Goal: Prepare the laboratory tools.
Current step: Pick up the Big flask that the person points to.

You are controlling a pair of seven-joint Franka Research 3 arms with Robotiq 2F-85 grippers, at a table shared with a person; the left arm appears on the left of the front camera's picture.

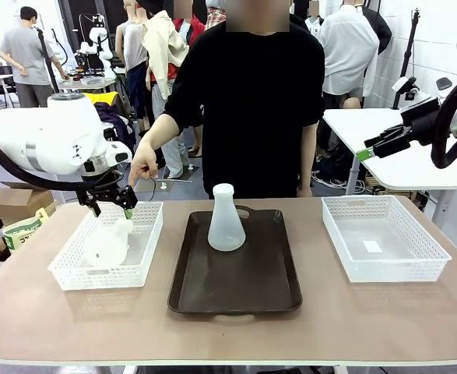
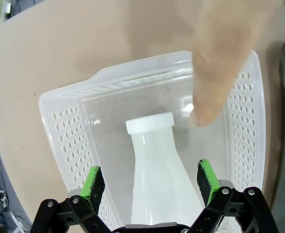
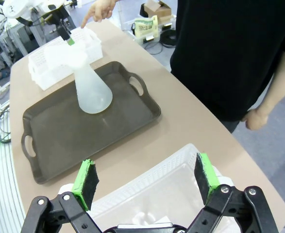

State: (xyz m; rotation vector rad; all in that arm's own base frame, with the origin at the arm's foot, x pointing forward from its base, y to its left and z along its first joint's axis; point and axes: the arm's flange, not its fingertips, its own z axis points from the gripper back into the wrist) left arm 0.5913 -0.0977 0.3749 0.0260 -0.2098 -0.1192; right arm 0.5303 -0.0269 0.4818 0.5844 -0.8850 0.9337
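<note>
One translucent white flask [image 1: 226, 222] stands upright on the dark brown tray [image 1: 275, 288]; the right wrist view shows this flask [image 3: 91, 90] too. A second flask [image 1: 107, 243] lies on its side in the left white basket [image 1: 146, 257]. My left gripper [image 1: 113, 206] hovers open just above that basket. In the left wrist view the flask's body lies between the gripper's green pads [image 2: 92, 182], untouched by them. My right gripper [image 1: 366, 152] is open, high at the right. In its own view the right gripper [image 3: 146, 177] hangs over the right basket [image 3: 166, 194].
A person in black stands at the far side. The person's hand [image 1: 142, 167] points a finger [image 2: 215, 73] down into the left basket, close to my left gripper. The right basket [image 1: 384, 238] holds only a small white slip.
</note>
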